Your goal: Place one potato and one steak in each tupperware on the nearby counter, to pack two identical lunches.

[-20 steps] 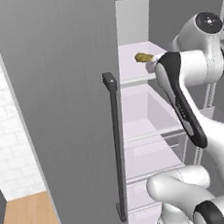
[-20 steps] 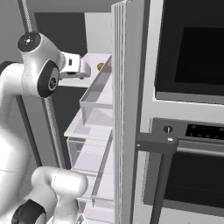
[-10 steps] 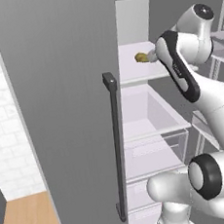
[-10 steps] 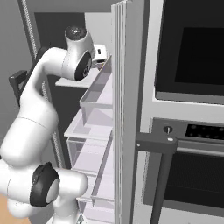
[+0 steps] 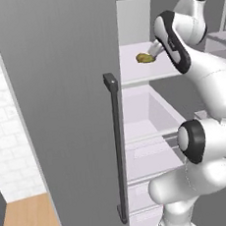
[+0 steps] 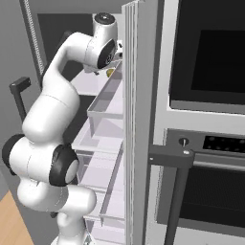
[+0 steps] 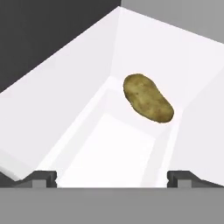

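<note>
End effector (image 7: 112, 176) spread wide and empty, we reach into the open fridge (image 5: 73, 89), over its white shelf (image 5: 135, 70), toward the potato (image 7: 148, 98) lying just ahead, so next we likely advance and close on it.

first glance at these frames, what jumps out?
The white arm reaching up into the open fridge, its open hand aimed at a lone brown potato on the white upper shelf, not yet touching it. Next, the big grey fridge door with its dark vertical handle swung open at the left of the left base view. To the right of the fridge stands a built-in black oven.
</note>
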Motion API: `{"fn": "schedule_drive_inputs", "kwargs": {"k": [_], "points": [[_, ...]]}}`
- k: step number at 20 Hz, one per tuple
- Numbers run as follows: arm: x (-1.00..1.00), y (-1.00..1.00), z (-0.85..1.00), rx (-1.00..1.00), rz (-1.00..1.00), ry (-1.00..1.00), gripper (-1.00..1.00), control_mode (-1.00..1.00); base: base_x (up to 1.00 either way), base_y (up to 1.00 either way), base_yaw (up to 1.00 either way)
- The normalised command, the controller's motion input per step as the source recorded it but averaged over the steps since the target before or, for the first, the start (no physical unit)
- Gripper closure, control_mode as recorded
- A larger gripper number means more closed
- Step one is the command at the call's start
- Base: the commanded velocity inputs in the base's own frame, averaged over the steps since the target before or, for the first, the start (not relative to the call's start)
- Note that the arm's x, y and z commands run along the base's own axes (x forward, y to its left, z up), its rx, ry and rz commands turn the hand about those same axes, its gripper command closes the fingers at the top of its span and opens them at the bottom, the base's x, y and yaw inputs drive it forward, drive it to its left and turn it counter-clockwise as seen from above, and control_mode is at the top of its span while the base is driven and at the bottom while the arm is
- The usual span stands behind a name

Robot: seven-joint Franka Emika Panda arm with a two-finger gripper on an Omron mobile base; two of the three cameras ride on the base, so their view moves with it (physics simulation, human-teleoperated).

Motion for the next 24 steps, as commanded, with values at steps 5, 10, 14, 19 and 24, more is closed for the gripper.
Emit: {"fn": "schedule_drive_inputs", "kwargs": {"k": [5,10,14,19,24], "points": [[0.43,0.07,-0.28,-0.09,0.00,-0.03,-1.00,-1.00,0.00,0.00,0.00],[0.58,0.04,-0.53,-0.14,0.04,-0.03,-1.00,-1.00,0.00,0.00,0.00],[0.52,0.06,0.00,-0.15,0.10,-0.01,-1.00,-1.00,0.00,0.00,0.00],[0.19,0.00,0.06,-0.06,0.09,0.00,-1.00,-1.00,0.00,0.00,0.00],[0.29,0.00,-0.01,0.00,0.06,0.01,-1.00,-1.00,0.00,0.00,0.00]]}}
